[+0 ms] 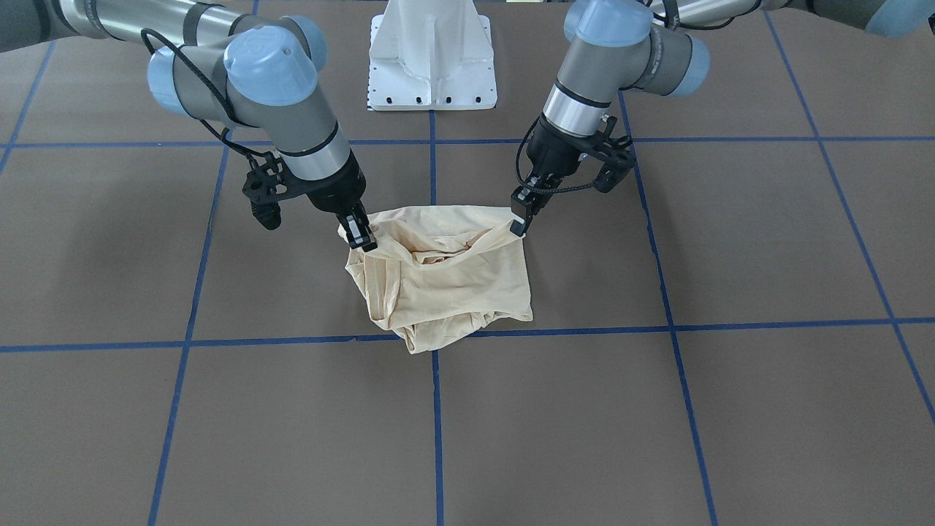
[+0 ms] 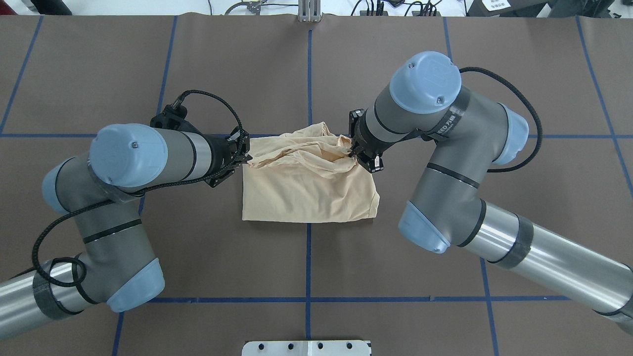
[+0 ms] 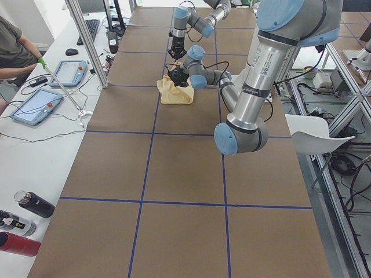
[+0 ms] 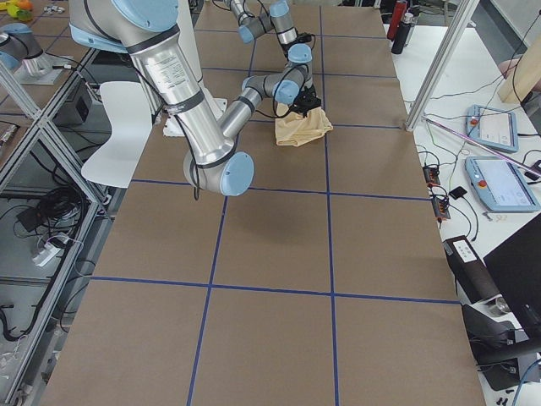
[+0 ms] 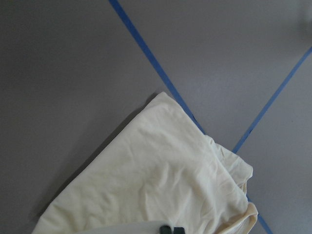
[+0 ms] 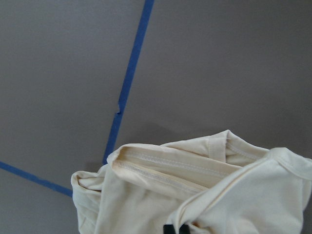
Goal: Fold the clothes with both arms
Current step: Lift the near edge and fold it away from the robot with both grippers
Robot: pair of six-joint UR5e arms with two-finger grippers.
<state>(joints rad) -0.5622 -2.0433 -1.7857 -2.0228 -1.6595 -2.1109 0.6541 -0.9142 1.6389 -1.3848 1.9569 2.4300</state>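
Now, step: mid-fold by my read. One edge of the pale cream-yellow thin cloth shirt (image 2: 306, 193) is picked up at both ends and held off the brown paper-covered table (image 2: 222, 262), while the rest lies flat underneath.
Left side: small black left gripper (image 2: 243, 157), jaws pinched closed on the left end of the raised edge. The wrist view shows the two tips nearly together with cloth at them.
Right side: small black right gripper (image 2: 358, 154), jaws likewise closed on the other end of that edge, beside a stitched hem (image 6: 170, 163).
Between them: fabric sags and wrinkles, not taut.
Where: shirt at table centre, partly over a crossing of the blue tape lines (image 2: 308, 74), out in front of the white pedestal base (image 1: 432, 58).
Shape: compact rough rectangle. Robot-side edge is straight and neat, operator-side edge is bunched.
Long axis: runs across the table from the left gripper's side to the right gripper's side, shorter toward and away from the robot.
Pointing: cannot tell. Collar, label and print are all hidden, so the neck end is unknown.
Next move, judged: both grippers travel together at even height, carry the held edge over the flat layer, lay it square, then let go.
Needs: matched speed and light tension to pull out the sag.
Risk: thin cloth slipping out or landing skewed.
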